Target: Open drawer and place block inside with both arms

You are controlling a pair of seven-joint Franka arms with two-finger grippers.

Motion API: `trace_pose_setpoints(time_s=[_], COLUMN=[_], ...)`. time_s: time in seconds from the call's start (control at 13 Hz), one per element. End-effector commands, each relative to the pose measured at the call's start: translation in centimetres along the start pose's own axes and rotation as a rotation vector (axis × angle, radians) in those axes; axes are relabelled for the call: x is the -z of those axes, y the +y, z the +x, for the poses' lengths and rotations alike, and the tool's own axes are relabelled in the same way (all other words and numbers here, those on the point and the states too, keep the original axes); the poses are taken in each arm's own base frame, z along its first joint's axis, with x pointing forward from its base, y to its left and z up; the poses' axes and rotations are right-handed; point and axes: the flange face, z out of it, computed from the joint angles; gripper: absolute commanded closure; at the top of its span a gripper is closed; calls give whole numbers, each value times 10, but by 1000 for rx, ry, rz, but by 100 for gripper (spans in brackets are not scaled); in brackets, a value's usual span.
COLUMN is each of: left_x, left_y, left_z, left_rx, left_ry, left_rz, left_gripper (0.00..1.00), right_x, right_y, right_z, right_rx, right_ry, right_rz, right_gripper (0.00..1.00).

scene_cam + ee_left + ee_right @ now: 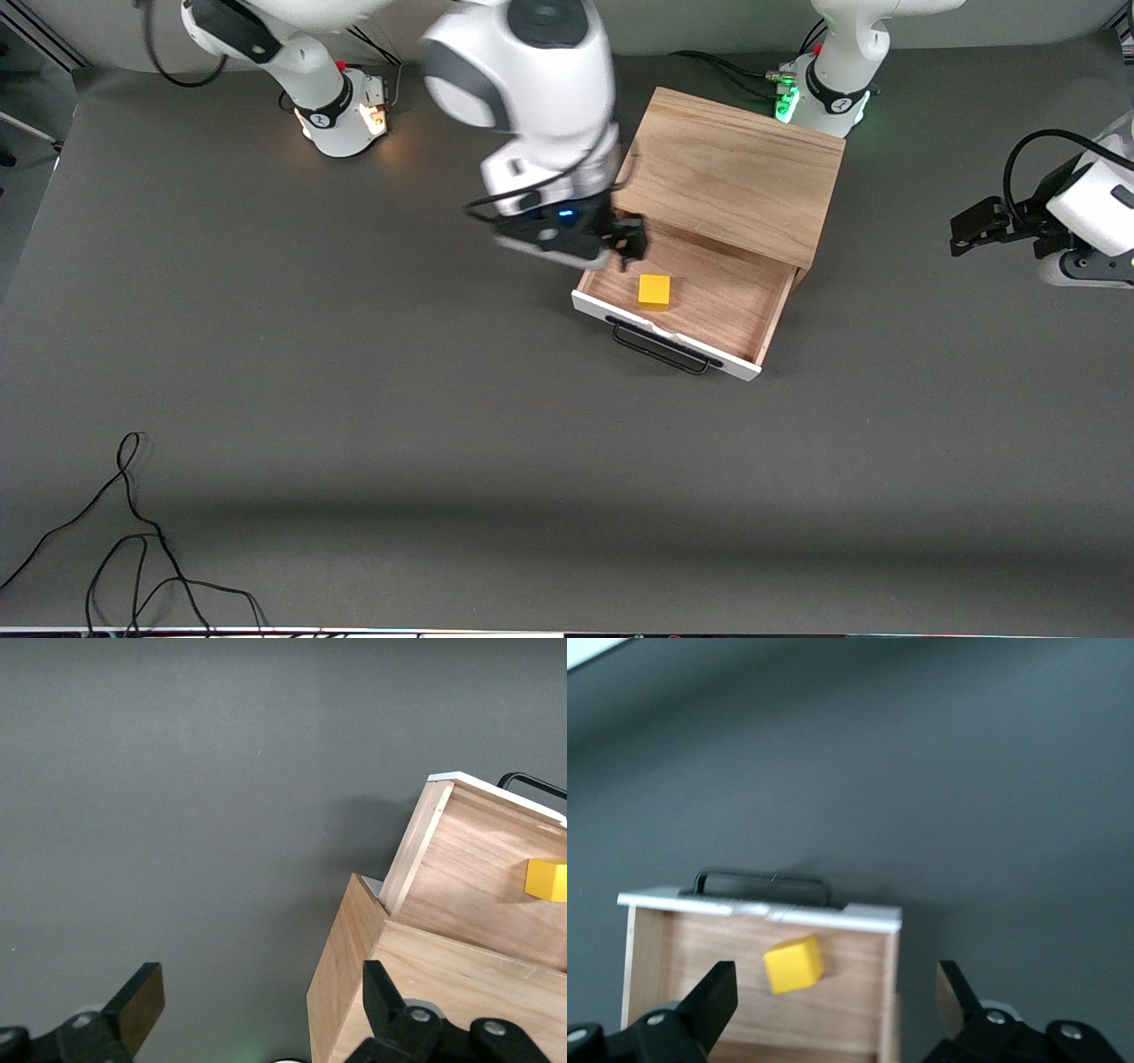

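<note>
We are viewing a wooden box [740, 173] on the table [354, 399], its drawer [709, 301] standing pulled out toward the front camera, handle [660, 347] foremost. The right arm [532, 80] is reaching from its base to the box; its right gripper [611, 250] is hanging released, fingers spread, over the drawer's corner. The left gripper [974, 229] is waiting with fingers apart, toward the left arm's end of the table from the box. The yellow block [655, 291] is lying free on the drawer floor.
</note>
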Motion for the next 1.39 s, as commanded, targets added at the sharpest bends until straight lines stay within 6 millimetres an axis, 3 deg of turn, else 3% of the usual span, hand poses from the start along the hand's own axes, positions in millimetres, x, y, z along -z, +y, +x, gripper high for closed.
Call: trace_pose_setpoints(time_s=[0.0, 0.15, 0.31, 0.39, 0.62, 0.77, 0.93, 1.0, 1.31], left_x=[2, 1, 2, 2, 2, 1, 1, 2, 1], left_y=[0, 0, 0, 0, 0, 0, 0, 0, 0], left_z=[-2, -2, -2, -2, -2, -2, -2, -2, -2], left_rx=[-16, -16, -16, -16, -16, -16, -16, -16, -16], left_ry=[2, 0, 2, 0, 0, -1, -1, 0, -1], left_rz=[0, 0, 0, 0, 0, 0, 0, 0, 0], left_gripper=[0, 0, 0, 0, 0, 0, 0, 0, 0], right_x=[29, 43, 53, 60, 55, 49, 35, 28, 39], right_y=[69, 126, 195, 225, 321, 372, 397, 417, 426], right_z=[59, 112, 167, 186, 216, 215, 197, 199, 208], right_rx=[101, 157, 162, 170, 151, 84, 69, 42, 63], right_ry=[-40, -41, -71, -75, -84, -79, -29, 8, 16], right_rz=[-17, -41, -14, 22, -13, -25, -18, -12, -11], right_gripper=[0, 0, 0, 0, 0, 0, 0, 0, 0])
